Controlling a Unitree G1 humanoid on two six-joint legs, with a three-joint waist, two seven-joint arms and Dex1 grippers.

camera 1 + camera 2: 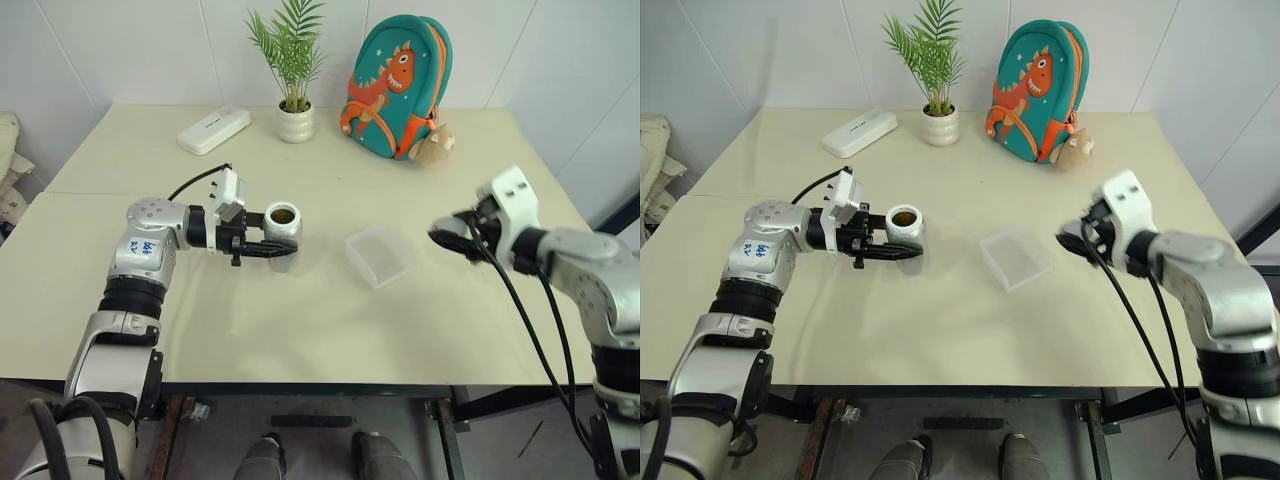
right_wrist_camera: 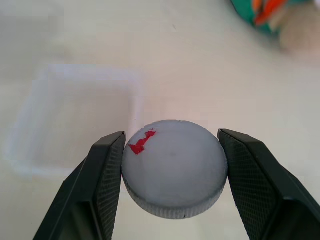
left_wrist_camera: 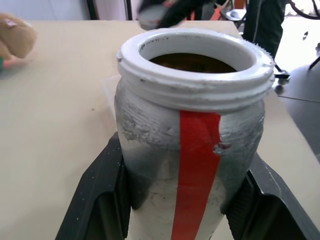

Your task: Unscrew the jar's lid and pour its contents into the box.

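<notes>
Jar base cut off between left hand fingers

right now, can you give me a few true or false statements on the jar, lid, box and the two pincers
1. The lid is off the jar and clamped in the right pincer. True.
2. The left pincer is open and holds nothing. False: it is shut on the jar's body.
3. The jar's mouth is open, with something dark inside. True.
4. The box sits beside the plant pot. False: it lies on the table between the two pincers, well in front of the plant pot.
5. The jar is tipped over the box. False: it is upright, off to the box's side.
</notes>
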